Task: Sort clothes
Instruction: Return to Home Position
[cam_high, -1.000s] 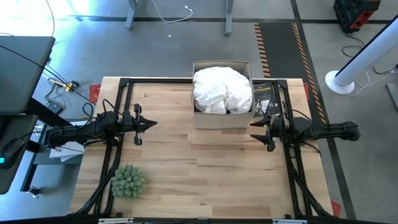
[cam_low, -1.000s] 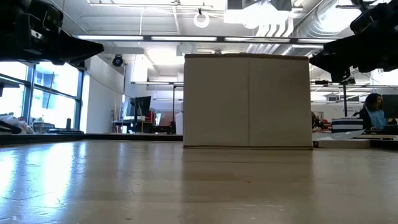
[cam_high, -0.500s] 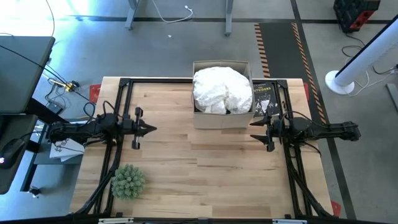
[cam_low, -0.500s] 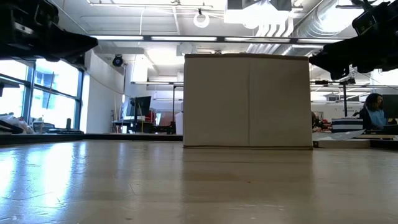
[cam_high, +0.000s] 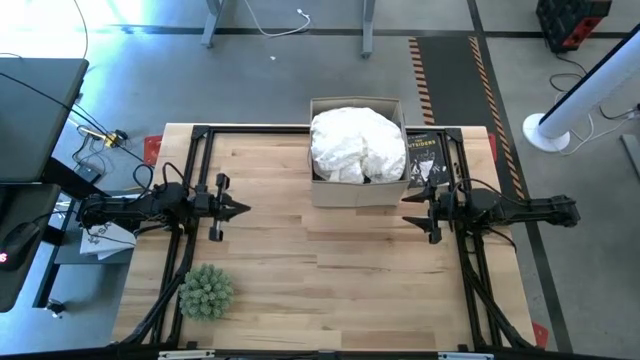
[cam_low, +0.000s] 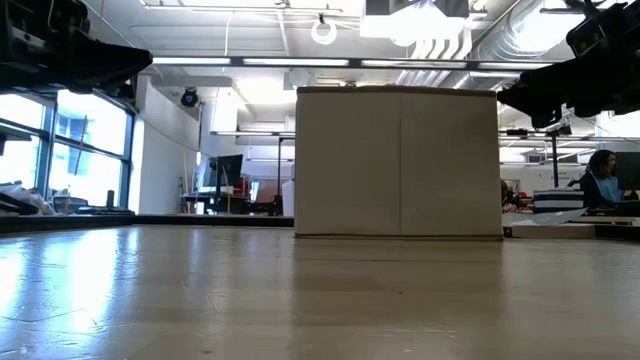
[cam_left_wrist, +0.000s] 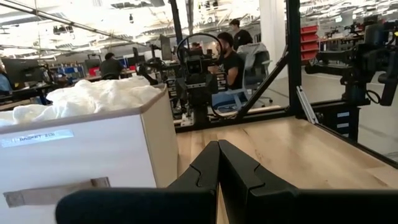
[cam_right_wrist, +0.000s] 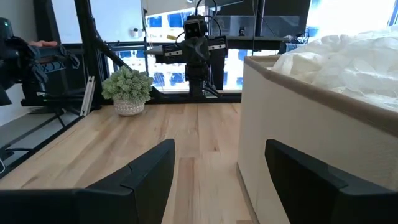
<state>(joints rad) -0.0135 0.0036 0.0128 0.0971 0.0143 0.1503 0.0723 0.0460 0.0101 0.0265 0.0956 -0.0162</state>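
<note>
We judge the sorting itself finished and the closing step in hand: parking the arms, with nothing held.

The clothes sit heaped in the cardboard box, which stands at the middle of the far edge of the worktop. Only a white garment shows, a crumpled, puffy mound of thin fabric rising above the rim. What lies beneath it is hidden. No garment lies on the bare boards.

The left gripper hangs near the left edge, pointing inward, its fingers pressed together and empty. The right gripper hangs toward the right edge, just off the box's near right corner. Its fingers are spread apart with nothing between them.

The box is straight-walled, matt, stiff card, with a printed label on one side. The worktop is pale jointed timber, smooth, with a light sheen. A spiky green plant ball stands toward the near left corner. A black book lies flat just beside the box, on the side toward the right edge. Neither belongs to the job.

The next move, in our judgement, calls for little: each arm settles at its own side. The right gripper's closeness to the box corner is the one point to watch.
</note>
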